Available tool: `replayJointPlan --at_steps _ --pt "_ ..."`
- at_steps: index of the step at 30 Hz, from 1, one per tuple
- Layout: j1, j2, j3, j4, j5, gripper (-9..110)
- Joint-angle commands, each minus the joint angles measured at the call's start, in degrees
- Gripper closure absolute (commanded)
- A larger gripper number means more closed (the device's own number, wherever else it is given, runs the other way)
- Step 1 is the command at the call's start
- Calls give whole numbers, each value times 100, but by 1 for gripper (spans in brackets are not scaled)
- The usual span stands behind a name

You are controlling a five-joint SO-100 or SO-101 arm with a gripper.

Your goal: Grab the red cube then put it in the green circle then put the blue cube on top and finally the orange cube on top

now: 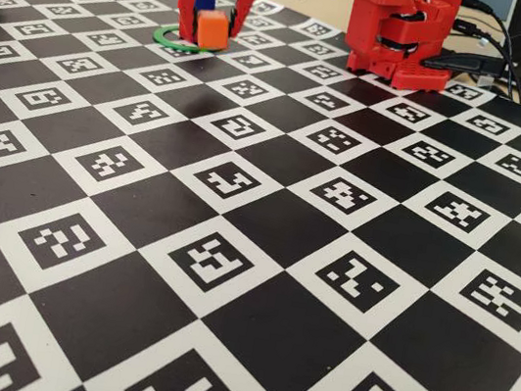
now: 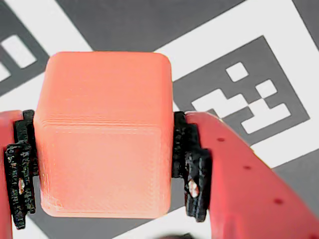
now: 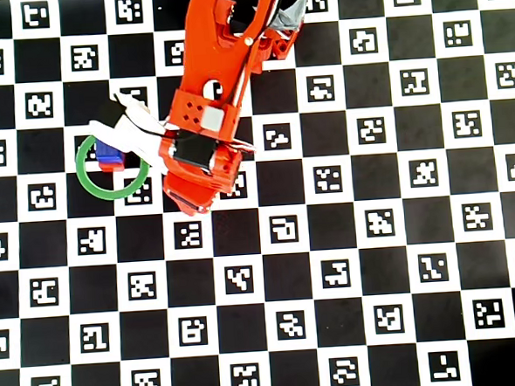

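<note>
**Orange cube pinched beside the green ring**

Fixed view: a black-and-white marker-patterned board [image 1: 261, 255] covers the table. At its far edge the red gripper [image 1: 216, 22] reaches down, its two fingers pinching the orange cube [image 1: 212, 28], held at the right edge of the green circle [image 1: 173, 40]. The blue cube [image 1: 205, 0] sits just behind.

Wrist view: black pads [image 2: 191, 159] press both sides of the orange cube [image 2: 102, 134].

Overhead view: the arm [image 3: 216, 90] hides the orange cube; the blue cube [image 3: 109, 151] lies inside the green circle [image 3: 95, 183], with red showing under it.
</note>
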Motion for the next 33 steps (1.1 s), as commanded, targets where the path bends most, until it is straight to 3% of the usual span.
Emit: replayJointPlan --at_steps 1,15,33 --pt "308 527 -800 352 -536 93" --pt "1503 404 -1986 1617 -2962 96" --pt "2769 -141 -2487 1731 -5300 96"
